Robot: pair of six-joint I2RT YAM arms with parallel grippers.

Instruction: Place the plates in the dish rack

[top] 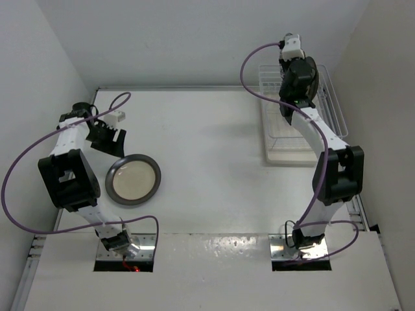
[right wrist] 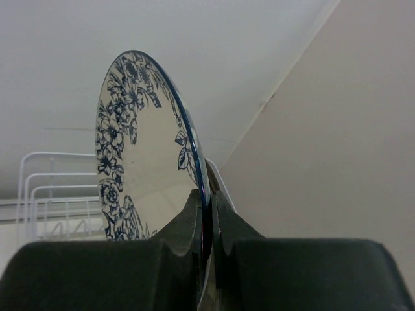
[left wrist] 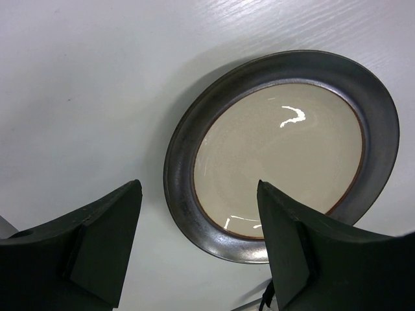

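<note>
Right gripper (right wrist: 206, 214) clamped the rim of the floral plate (right wrist: 139, 149), upright above the rack (top: 337, 110). Best lowered straight in, kept vertical, before release. Left gripper (left wrist: 198, 194) hung open, empty, by the brown plate (left wrist: 279, 149), well left of the rack.

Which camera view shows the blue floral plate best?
The right wrist view: the blue floral plate stands on edge, pinched in the right end effector, pattern clear. From above the right arm hides it; the left wrist view misses it.

Floral plate (right wrist: 139, 149) upright — dark plate (left wrist: 279, 149) flat
</note>
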